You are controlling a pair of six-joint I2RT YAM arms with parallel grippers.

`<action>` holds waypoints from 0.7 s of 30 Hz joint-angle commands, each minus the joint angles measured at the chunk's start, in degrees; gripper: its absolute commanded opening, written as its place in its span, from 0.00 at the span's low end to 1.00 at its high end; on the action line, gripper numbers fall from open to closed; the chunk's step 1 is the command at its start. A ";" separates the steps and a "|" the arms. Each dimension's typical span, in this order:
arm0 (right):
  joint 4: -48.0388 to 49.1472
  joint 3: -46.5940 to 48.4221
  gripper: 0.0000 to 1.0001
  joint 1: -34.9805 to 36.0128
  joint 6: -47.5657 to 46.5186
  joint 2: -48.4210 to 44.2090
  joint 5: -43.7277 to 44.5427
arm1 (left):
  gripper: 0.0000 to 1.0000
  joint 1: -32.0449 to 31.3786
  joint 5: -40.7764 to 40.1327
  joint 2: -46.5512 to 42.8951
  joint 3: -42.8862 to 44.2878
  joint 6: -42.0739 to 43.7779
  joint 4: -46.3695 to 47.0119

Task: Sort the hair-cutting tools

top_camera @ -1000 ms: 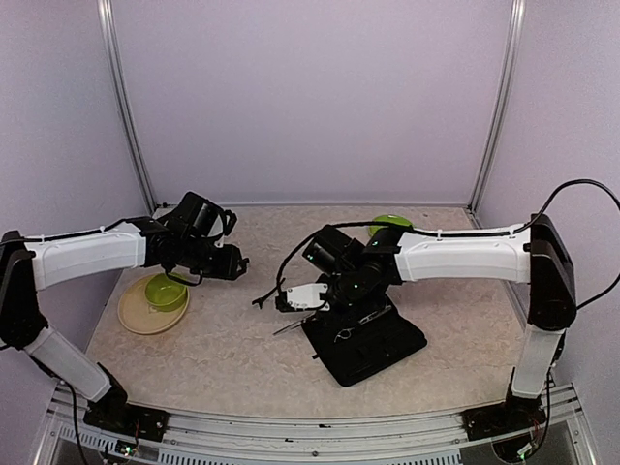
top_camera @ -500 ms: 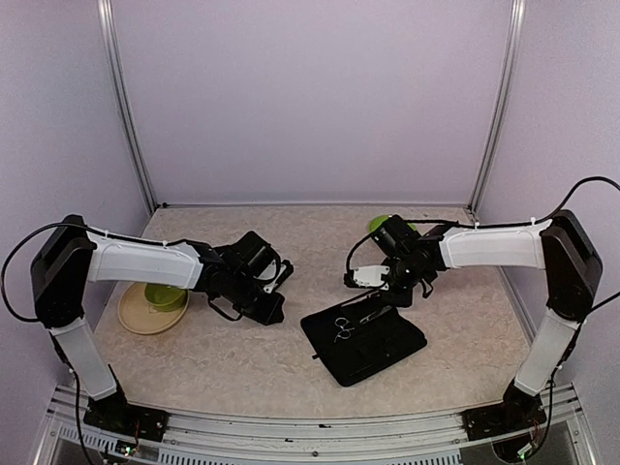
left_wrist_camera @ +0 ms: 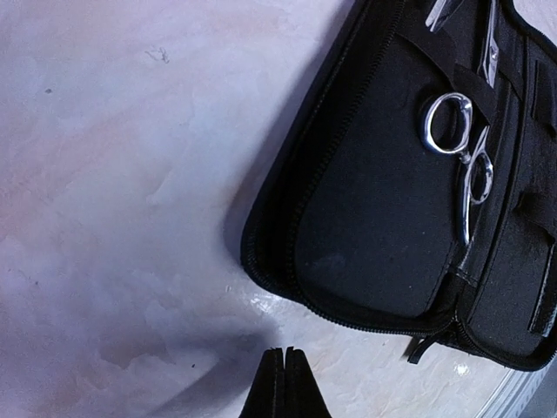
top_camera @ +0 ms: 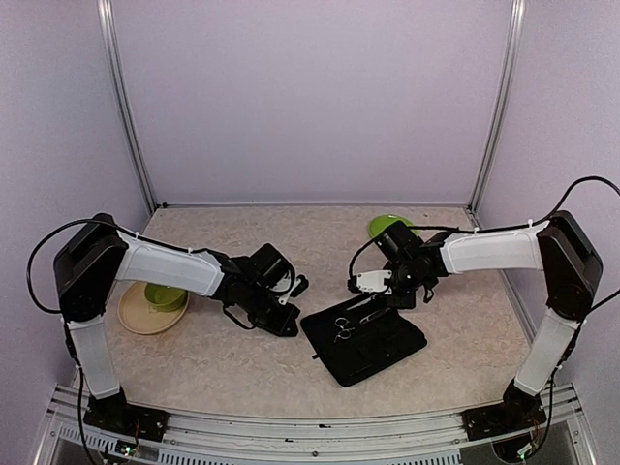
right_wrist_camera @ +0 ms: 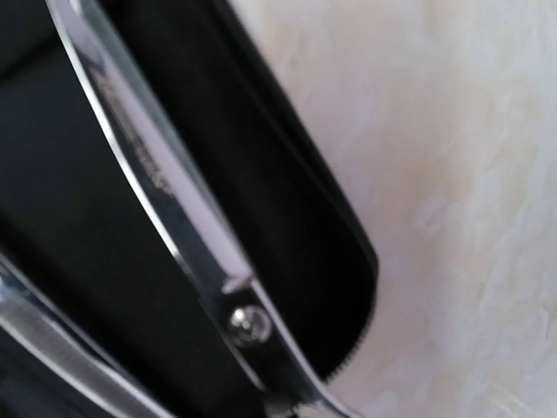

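Note:
One pair of silver scissors (top_camera: 342, 329) (left_wrist_camera: 459, 148) with ring handles lies strapped inside the open black case (top_camera: 373, 354) (left_wrist_camera: 374, 218). A second pair of scissors (top_camera: 371, 314) (right_wrist_camera: 187, 218) hangs over the case's far end. My right gripper (top_camera: 380, 298) is shut on its handle end; its fingers are out of frame in the right wrist view, where blade and pivot screw fill the picture. My left gripper (top_camera: 289, 323) (left_wrist_camera: 285, 353) is shut and holds nothing, just above the table and a short way from the case's far-left corner.
A tan plate (top_camera: 131, 315) holding a green bowl (top_camera: 165, 294) sits at the left, behind my left arm. A green plate (top_camera: 387, 225) lies at the back behind the right arm. Purple walls close in the table on three sides.
My left arm swung right from the bowl toward the case and its gripper closed on nothing. The right arm carried its scissors from the case's left side to its far end.

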 commanded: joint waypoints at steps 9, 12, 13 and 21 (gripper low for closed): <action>2.12 -1.56 0.00 -2.28 -2.20 -0.55 1.30 | 0.00 -0.16 2.64 4.85 4.77 -0.05 2.31; 2.12 -0.63 0.00 -2.29 -2.26 0.30 0.07 | 0.00 -0.02 2.64 5.51 5.03 -0.27 2.72; 2.24 -0.29 0.00 -2.21 -2.30 0.48 -0.52 | 0.00 0.07 2.75 5.69 5.14 -0.43 2.96; 0.29 1.52 0.00 -0.55 -2.26 2.48 -5.34 | 0.00 0.90 2.61 7.35 5.93 -0.93 3.77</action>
